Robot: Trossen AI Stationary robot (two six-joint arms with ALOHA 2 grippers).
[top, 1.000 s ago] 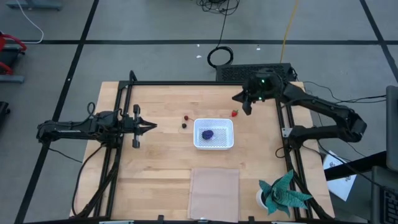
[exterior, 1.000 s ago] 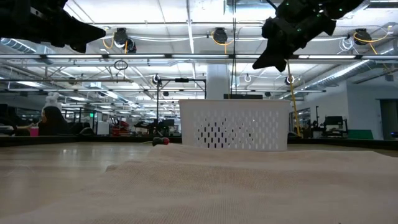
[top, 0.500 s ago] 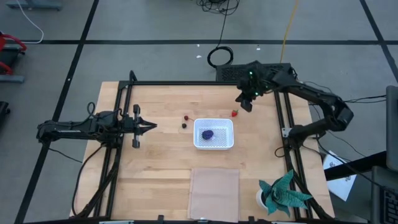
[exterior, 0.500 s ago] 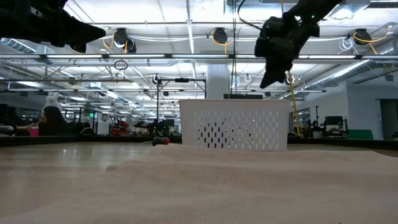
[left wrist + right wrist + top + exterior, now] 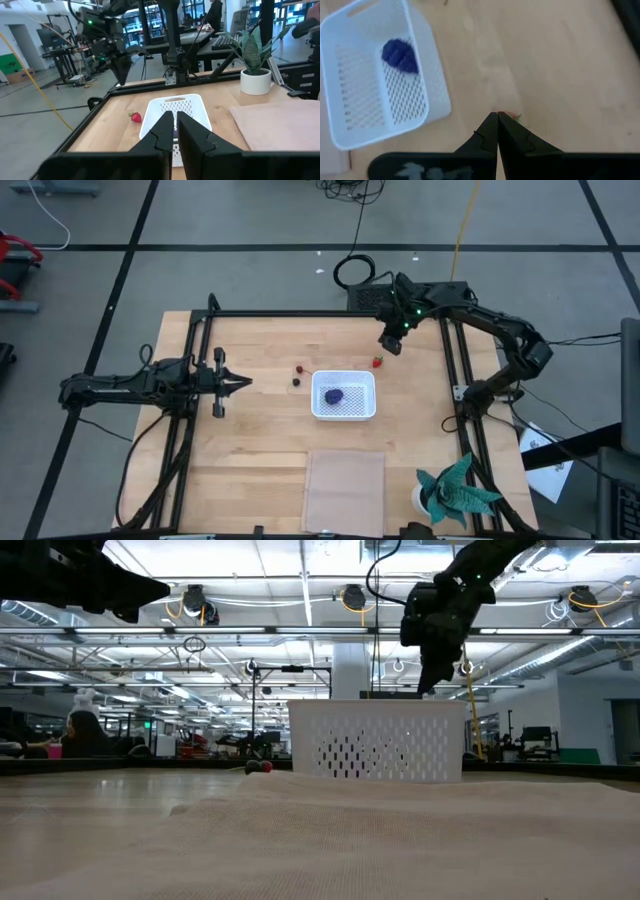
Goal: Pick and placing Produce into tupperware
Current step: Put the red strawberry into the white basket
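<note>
- One piece of produce, the purple-blue lumpy bunch (image 5: 334,395), already lies inside the white tupperware (image 5: 366,409), on its mesh bottom, toward the container's left side in the high view.
- The tupperware sits near the middle of the wooden worktop (image 5: 260,440), a little right of centre.
- The red strawberry (image 5: 377,362) rests on the worktop just beyond the tupperware's far right corner, apart from its rim.
- Two small berries lie on the bare wood just left of the container: a red berry (image 5: 298,368) farther back and a dark berry (image 5: 296,381) nearer, close to each other.
- The right gripper (image 5: 393,346) hangs above the worktop at the far right, almost over the strawberry; in its wrist view the fingertips are pressed together with nothing between them, and the strawberry peeks out just past the tips.
- The left gripper (image 5: 240,383) waits at the left side of the worktop, pointing toward the container, its fingers (image 5: 162,131) nearly together and holding nothing.
- A flat pale sheet (image 5: 344,489) lies at the near edge, and a teal paper plant (image 5: 455,490) in a white pot stands at the near right corner.
</note>
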